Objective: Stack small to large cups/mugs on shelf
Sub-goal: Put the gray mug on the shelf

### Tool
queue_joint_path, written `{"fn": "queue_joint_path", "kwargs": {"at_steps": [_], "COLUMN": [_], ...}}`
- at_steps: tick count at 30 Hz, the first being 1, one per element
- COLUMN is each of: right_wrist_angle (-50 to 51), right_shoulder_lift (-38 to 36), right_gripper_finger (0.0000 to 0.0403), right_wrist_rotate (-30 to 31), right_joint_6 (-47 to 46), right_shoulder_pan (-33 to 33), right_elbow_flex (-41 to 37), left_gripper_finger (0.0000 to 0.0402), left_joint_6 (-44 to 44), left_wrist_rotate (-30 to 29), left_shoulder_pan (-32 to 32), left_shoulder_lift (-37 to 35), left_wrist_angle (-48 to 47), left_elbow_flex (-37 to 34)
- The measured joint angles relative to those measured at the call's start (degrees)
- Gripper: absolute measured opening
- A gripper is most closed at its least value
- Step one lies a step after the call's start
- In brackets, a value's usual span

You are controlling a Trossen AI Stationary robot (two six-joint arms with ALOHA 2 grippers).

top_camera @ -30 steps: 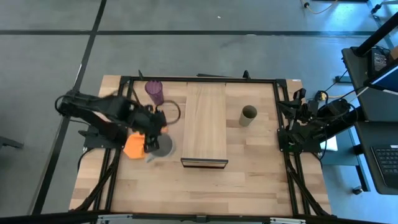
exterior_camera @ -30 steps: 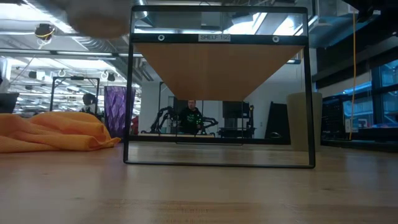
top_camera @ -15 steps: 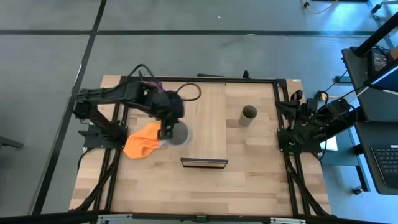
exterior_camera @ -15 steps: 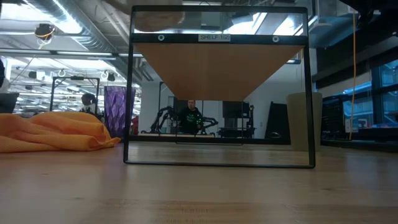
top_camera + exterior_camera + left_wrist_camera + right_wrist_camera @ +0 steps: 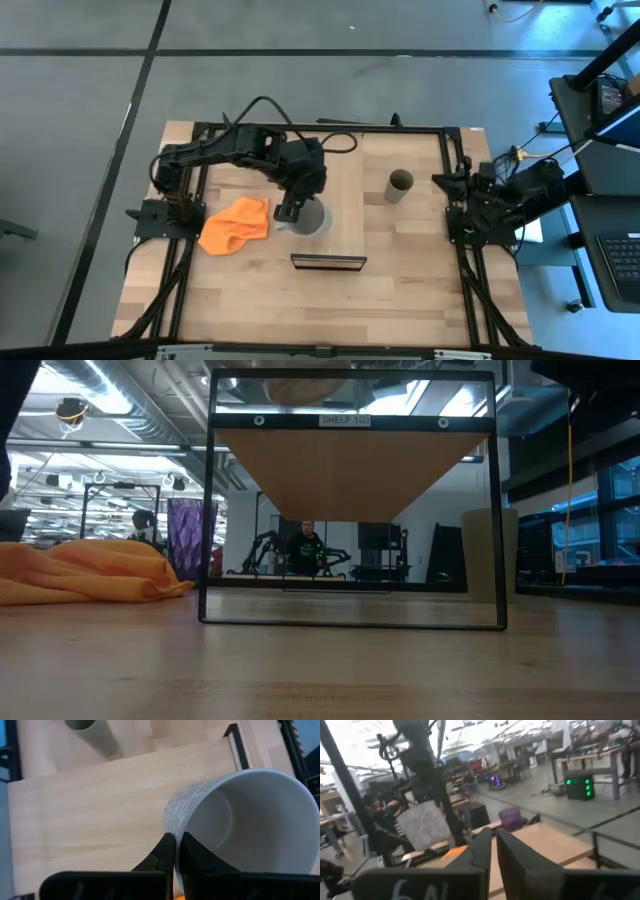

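Above shelf (image 5: 335,170): left gripper (image 5: 291,213) pinching grey mug (image 5: 312,216) by its rim. Table's right edge: right gripper (image 5: 492,852), fingers pressed together.

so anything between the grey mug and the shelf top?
Nothing visible. The left hand holds the grey mug over the shelf's left edge; the plank beneath is bare.

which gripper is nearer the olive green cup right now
Right. The right gripper is moving at the table's right edge, just beside the olive-green cup; the left gripper holds the grey mug across the shelf.
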State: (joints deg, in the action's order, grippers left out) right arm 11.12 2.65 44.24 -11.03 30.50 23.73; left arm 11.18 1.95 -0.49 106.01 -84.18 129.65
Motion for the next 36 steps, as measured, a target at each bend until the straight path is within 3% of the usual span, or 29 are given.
{"fn": "queue_joint_path", "kwargs": {"at_steps": [11, 36], "right_wrist_angle": [-13.21, -42.83], "right_shoulder_lift": [7.02, 22.71], "right_gripper_finger": [0.0032, 0.0032], "right_wrist_rotate": [-0.88, -1.37], "right_joint_6": [0.81, 8.40], "right_shoulder_pan": [0.00, 0.00], "right_elbow_flex": [-5.44, -5.47], "left_gripper_finger": [0.0005, 0.0004], "left_joint_6": [2.63, 7.20], "left_wrist_rotate": [6.32, 9.60], "left_shoulder_pan": [0.26, 0.52], "left_shoulder_lift": [3.42, 8.85], "left_wrist_angle": [3.39, 6.12], "left_elbow_flex": [2.01, 1.86]}}
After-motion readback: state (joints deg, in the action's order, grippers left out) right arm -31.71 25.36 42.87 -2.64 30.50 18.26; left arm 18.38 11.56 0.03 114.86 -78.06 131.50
